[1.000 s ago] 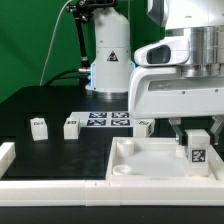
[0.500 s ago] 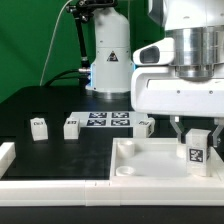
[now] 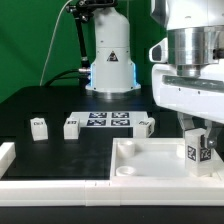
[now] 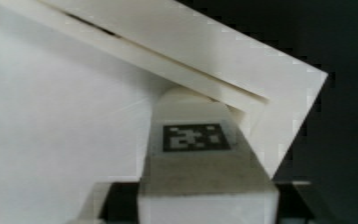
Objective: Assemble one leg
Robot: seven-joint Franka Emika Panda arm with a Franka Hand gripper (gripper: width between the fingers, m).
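**A:** ok so where's the leg (image 3: pixel 195 152) right now?

**B:** Far over on the exterior view's right, standing upright over the white panel (image 3: pixel 150 160), tag facing the camera. The gripper (image 3: pixel 196 140) comes straight down on it from above, and the fingers (image 3: pixel 186 128) sit against its two sides, so they're closed narrow and holding the leg. Wrist view backs that up: the leg (image 4: pixel 201 140) runs out from between the jaws with the tag on its upper face, and the panel (image 4: pixel 87 110) is right under it.

**A:** is it actually seated in the panel?

**B:** Can't tell. Its lower end is down at the panel's surface near the right corner, but whether it's touching or just above, the pictures don't settle. In the wrist view the panel's raised edge runs diagonally just past the leg's tip.

**A:** what else is on the table?

**B:** Three more small tagged blocks in a row farther back: one on the left (image 3: pixel 38 126), one beside it (image 3: pixel 71 127), one nearer the arm (image 3: pixel 146 125). The marker board (image 3: pixel 108 120) lies flat between the second and third. Black table (image 3: pixel 60 160), a white rail (image 3: pixel 8 155) at the near left, and the robot base (image 3: pixel 110 60) behind, by a green backdrop.
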